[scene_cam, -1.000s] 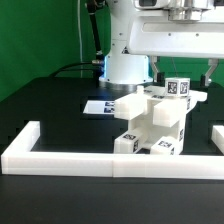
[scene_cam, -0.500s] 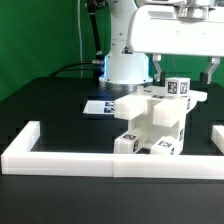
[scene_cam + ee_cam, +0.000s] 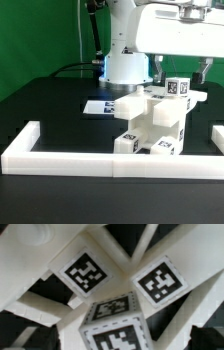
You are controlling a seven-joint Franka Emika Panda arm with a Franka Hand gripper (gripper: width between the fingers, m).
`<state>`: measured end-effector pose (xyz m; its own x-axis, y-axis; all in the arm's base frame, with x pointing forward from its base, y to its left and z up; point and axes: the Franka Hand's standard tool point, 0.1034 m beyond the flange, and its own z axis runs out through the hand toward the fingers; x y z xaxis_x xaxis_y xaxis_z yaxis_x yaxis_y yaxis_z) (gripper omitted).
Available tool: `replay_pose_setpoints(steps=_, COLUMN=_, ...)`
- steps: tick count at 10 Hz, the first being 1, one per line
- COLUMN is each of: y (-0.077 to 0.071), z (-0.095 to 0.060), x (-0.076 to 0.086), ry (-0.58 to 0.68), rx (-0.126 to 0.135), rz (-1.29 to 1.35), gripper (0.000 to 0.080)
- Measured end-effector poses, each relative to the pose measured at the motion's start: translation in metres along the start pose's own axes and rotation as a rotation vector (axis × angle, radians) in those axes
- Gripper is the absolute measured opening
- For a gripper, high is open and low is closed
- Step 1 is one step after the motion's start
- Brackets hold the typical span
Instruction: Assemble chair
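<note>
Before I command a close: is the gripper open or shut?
Open. In the exterior view the gripper holds its fingers wide apart, one either side above the chair and its tagged top block.

A green backdrop [image 3: 40,35] hung behind the black counter [image 3: 50,105] at the exterior view's left. A low white rail [image 3: 100,160] edged the counter's near side. The light was bright and even.

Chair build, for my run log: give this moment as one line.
chair: white tagged pieces grouped on black table | jaws: open, flanking its top tagged part | grip: none seen
</note>
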<state>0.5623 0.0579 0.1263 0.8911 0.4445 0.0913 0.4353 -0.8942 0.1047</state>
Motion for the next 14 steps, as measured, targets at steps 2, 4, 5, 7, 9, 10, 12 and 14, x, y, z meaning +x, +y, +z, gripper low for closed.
replay_pose_setpoints(steps=2, y=0.0006, z=0.0004, x=-0.0004, ry=-0.001, rx=0.000, rz=-0.005, gripper=0.0386)
replay_pose_setpoints(steps=4, y=0.0007, z=0.0004, x=-0.0004, ry=-0.001, rx=0.000, rz=-0.005, gripper=0.0285)
replay_pose_setpoints(steps=5, y=0.0007, z=0.0004, x=-0.0004, ry=-0.001, rx=0.000, rz=0.000, gripper=0.0285)
replay_pose_setpoints(steps=7, y=0.0007, z=0.0004, x=-0.0004, ry=-0.001, rx=0.000, rz=0.036, gripper=0.0285)
replay_pose_setpoints(steps=9, y=0.0004, z=0.0005, x=-0.0003, ry=0.000, rx=0.002, rz=0.188, gripper=0.0285)
replay_pose_setpoints(steps=10, y=0.0004, z=0.0006, x=-0.0004, ry=0.000, rx=0.002, rz=0.265, gripper=0.0287)
replay_pose_setpoints(steps=12, y=0.0002, z=0.0007, x=-0.0003, ry=-0.001, rx=0.003, rz=0.404, gripper=0.0288)
replay_pose_setpoints(steps=14, y=-0.0003, z=0.0008, x=-0.0002, ry=-0.001, rx=0.004, rz=0.588, gripper=0.0288)
